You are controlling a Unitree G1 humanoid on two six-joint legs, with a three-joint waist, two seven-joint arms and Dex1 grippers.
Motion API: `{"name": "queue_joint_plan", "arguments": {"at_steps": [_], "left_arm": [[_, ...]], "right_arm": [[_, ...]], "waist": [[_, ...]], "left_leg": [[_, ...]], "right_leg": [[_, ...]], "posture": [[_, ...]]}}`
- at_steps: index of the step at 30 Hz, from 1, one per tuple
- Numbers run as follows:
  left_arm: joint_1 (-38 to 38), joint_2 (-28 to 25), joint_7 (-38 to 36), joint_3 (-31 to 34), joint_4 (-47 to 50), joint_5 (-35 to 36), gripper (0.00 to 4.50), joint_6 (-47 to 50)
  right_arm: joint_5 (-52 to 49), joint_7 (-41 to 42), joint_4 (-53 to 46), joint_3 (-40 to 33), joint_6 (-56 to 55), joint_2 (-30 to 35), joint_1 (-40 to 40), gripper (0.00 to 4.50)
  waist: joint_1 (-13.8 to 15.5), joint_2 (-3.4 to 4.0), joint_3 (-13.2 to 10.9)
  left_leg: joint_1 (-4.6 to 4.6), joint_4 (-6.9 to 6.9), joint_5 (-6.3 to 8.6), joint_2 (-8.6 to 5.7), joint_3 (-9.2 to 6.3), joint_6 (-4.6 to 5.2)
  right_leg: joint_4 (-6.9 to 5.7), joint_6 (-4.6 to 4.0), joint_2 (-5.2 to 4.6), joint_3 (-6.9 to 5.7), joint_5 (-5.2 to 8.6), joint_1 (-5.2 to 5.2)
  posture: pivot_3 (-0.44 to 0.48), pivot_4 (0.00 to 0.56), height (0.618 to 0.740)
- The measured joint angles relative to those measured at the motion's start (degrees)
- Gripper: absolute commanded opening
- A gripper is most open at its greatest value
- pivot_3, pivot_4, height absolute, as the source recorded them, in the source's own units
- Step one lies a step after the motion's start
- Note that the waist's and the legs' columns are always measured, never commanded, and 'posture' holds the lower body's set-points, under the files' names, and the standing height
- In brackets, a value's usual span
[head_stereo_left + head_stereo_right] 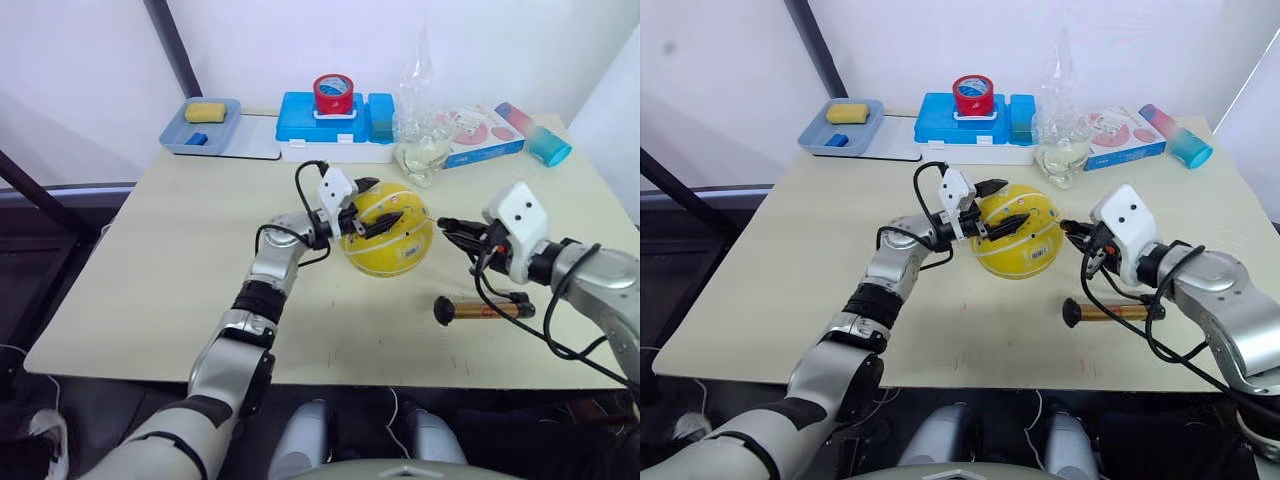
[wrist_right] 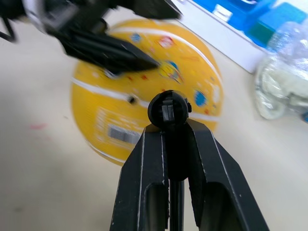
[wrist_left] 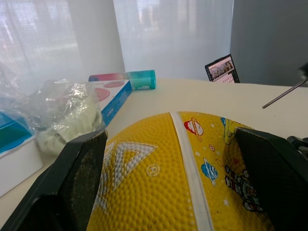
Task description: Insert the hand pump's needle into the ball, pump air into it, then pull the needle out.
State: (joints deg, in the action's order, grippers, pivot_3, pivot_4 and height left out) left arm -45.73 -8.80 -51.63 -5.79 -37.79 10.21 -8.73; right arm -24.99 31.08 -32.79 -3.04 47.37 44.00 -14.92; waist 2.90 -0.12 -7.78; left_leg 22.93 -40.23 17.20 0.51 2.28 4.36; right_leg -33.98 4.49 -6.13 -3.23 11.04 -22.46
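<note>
Nearest to the camera lies the hand pump (image 1: 483, 308), flat on the table (image 1: 150, 280), a little in front and to the right of the ball (image 1: 392, 236). Its gold-bronze tube points sideways, with one black end cap toward the ball.

At the middle of the table sits the ball, yellow with white seam lines and small printed pictures. The left gripper (image 1: 368, 208) is pinching the ball: one black finger is on the far upper side of the ball and the other crosses its near side, so the ball is held between them.

To the right of the ball is the right gripper (image 1: 1072, 230). Its two fingers are pressed together on the black fitting of the needle (image 3: 284, 94). The thin metal pin points toward the ball, and its tip is just beside the ball's surface; I cannot tell whether it touches.

Behind the ball stand a blue box (image 1: 330, 122) with a red tape roll (image 1: 333, 92) on it, and a crumpled clear plastic bag (image 1: 422, 150).
</note>
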Motion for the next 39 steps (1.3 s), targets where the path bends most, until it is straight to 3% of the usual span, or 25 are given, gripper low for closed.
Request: {"name": "queue_joint_plan", "arguments": {"at_steps": [12, 19, 25, 26, 39], "left_arm": [[1.85, -0.37, -4.85, 3.26, 7.1, 6.28, 4.5, 3.1], [2.91, -3.93, -9.4, 4.78, 14.27, 10.58, 4.5, 6.3], [6.98, -11.05, -17.49, 4.81, 21.38, 14.2, 4.5, 11.6], [8.86, -14.13, -20.47, 4.8, 23.84, 15.11, 4.5, 13.19], [23.08, -29.29, -30.86, 7.24, 33.11, 19.55, 4.5, 19.22]], "right_arm": [[7.36, 1.67, 6.58, 0.46, -14.78, -2.22, 7.86, 0.05], [9.49, 3.49, 10.11, 0.53, -21.51, -3.85, 9.15, 0.05], [10.59, 5.2, 12.93, 0.91, -26.44, -5.32, 9.77, 0.05], [11.09, 5.92, 14.06, 0.93, -28.63, -5.87, 9.89, 0.05], [17.84, 8.34, 25.2, 3.01, -41.61, -6.35, 9.8, 0.05]], "waist": [[-0.79, -0.01, -0.22], [-1.03, 0.01, -0.25], [-1.77, 0.05, -0.31], [-2.02, 0.06, -0.31], [-2.2, 0.21, -0.45]], "left_leg": [[0.14, 0.02, -0.14, -0.04, 0.06, -0.25], [0.12, 0.05, -0.15, -0.04, 0.09, -0.27], [0.11, 0.06, -0.15, 0.02, 0.1, -0.28], [0.08, 0.06, -0.15, 0.04, 0.12, -0.28], [-0.02, 0.09, -0.15, 0.17, 0.3, -0.32]], "right_leg": [[0.01, 0.02, 0.1, 0.03, 0.0, -0.13], [0.03, 0.03, 0.13, 0.05, 0.0, -0.13], [0.02, 0.02, 0.14, 0.07, 0.01, -0.13], [0.02, 0.02, 0.14, 0.1, 0.01, -0.12], [0.02, 0.02, 0.13, 0.21, 0.02, -0.19]], "posture": [[0.0, 0.15, 0.737], [0.0, 0.15, 0.737], [0.0, 0.15, 0.737], [0.0, 0.15, 0.737], [0.0, 0.15, 0.737]]}}
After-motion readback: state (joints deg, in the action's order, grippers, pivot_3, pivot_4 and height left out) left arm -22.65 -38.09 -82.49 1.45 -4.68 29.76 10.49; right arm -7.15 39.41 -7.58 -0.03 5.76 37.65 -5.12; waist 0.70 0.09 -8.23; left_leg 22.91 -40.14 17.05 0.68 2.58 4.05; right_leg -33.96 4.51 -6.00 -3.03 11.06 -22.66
